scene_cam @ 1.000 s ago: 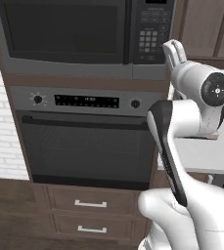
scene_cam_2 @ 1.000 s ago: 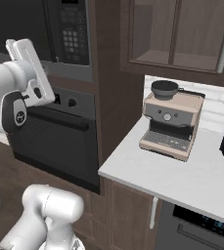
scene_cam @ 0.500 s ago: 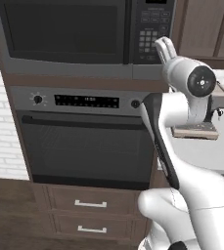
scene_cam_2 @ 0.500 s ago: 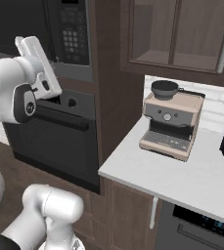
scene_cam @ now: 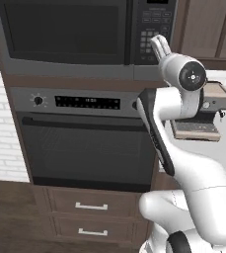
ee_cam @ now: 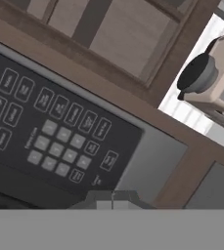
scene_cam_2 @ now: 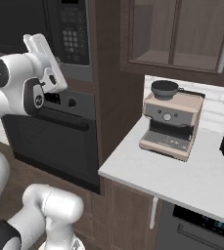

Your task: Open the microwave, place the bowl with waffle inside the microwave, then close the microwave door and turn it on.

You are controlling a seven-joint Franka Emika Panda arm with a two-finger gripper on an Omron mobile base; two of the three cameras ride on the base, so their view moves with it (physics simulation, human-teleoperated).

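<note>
— What's in the left base view?

— I see the large built-in grey-black microwave [scene_cam: 85, 37] at the top, its wide dark glass microwave door [scene_cam: 60, 32] flat and closed, the keypad at its right end. My white arm rises in front of that keypad, with the tool [scene_cam: 159, 45] pointing up at the buttons. I cannot tell whether the fingers are apart or together. Below sits the dark wall oven [scene_cam: 85, 143] with knobs and a bar handle.

— And the right base view?

— The tool [scene_cam_2: 39, 46] is raised just beside the keypad. A beige coffee machine [scene_cam_2: 172, 124] stands on the white bench [scene_cam_2: 182, 178], near its back edge.

— The hand view?

— I'm looking close at the microwave keypad [ee_cam: 55, 136], tilted, with the coffee machine's dark cup-like top [ee_cam: 197, 75] at the upper right.
</note>
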